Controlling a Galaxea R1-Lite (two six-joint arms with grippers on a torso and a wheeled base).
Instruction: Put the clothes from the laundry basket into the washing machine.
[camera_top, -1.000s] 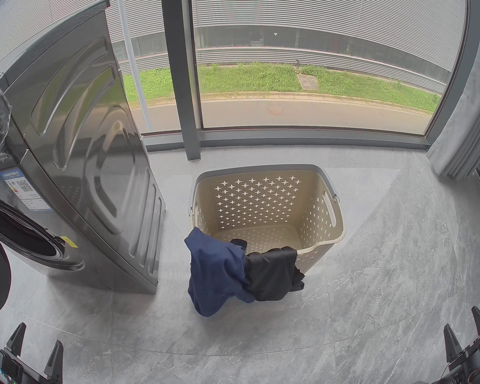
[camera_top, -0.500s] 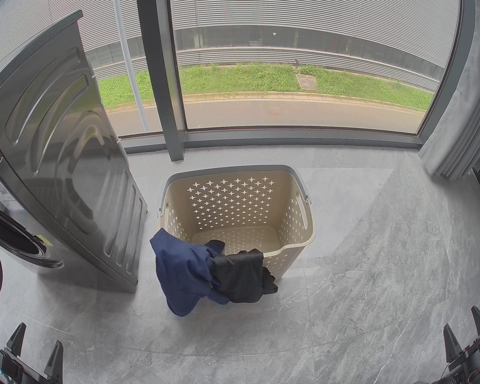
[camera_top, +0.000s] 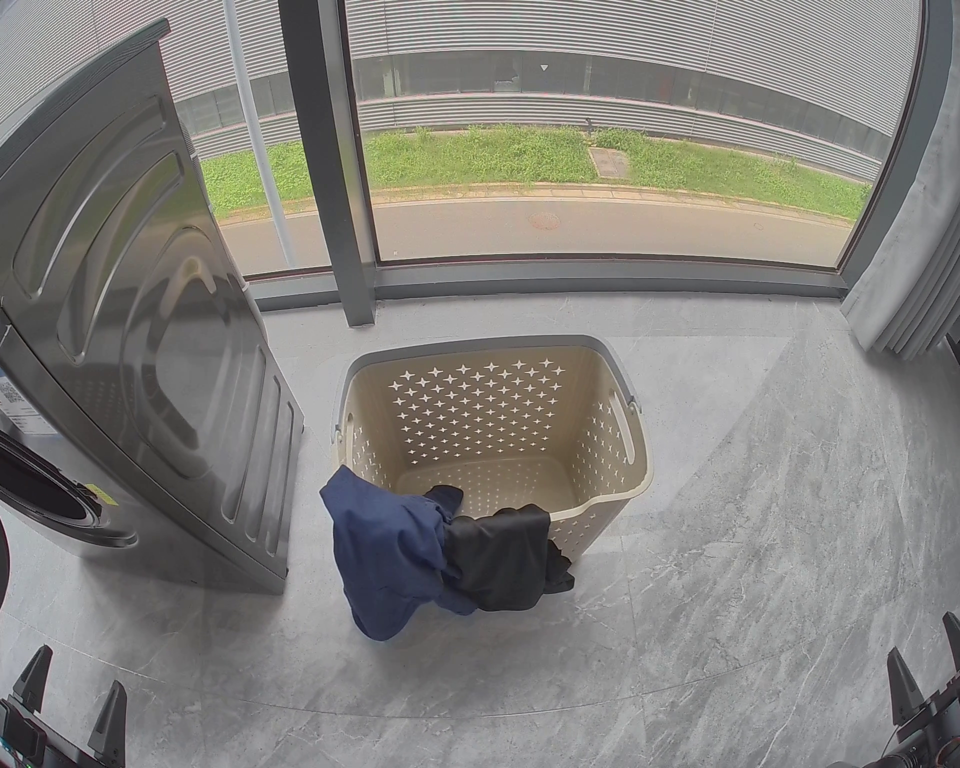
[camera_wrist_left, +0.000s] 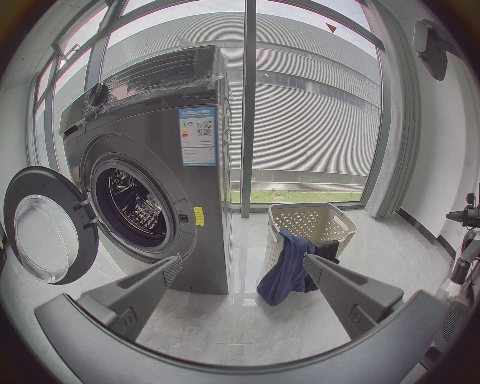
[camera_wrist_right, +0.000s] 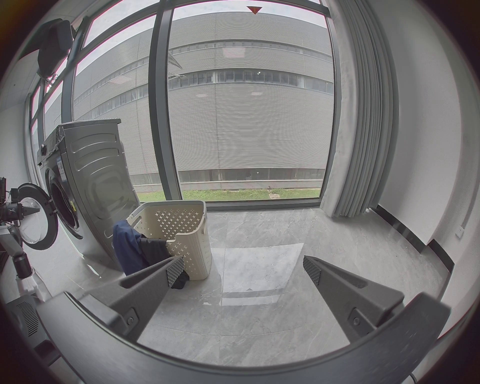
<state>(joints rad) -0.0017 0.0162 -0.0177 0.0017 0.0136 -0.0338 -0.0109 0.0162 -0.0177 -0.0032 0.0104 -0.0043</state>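
The blue cloth (camera_top: 385, 545) hangs over the near rim of the laundry basket (camera_top: 480, 400), at the corner closest to the washing machine (camera_top: 150, 300). Most of it is outside, & its low end looks to reach the floor, or nearly. Its long way runs up & down: top on the rim, bottom pointing at the floor & toward the robot. The black cloth (camera_top: 500, 560) hangs over the same rim right beside it, touching it, w/ a blue edge lying over it. It is shorter & wider, also pointing down.

What could go wrong: the 2 cloths overlap, so a grab at one may drag the other along & drop it on the floor. A hard pull may tip the basket, b/c it looks light. A long cloth could trail & hang out of the drum (camera_wrist_left: 132, 205), or snag on the open door (camera_wrist_left: 47, 225).

The left gripper (camera_wrist_left: 241, 261) & right gripper (camera_wrist_right: 242, 263) are both higher than the basket's rim, well apart from the clothes, fingers spread wide, holding nothing.
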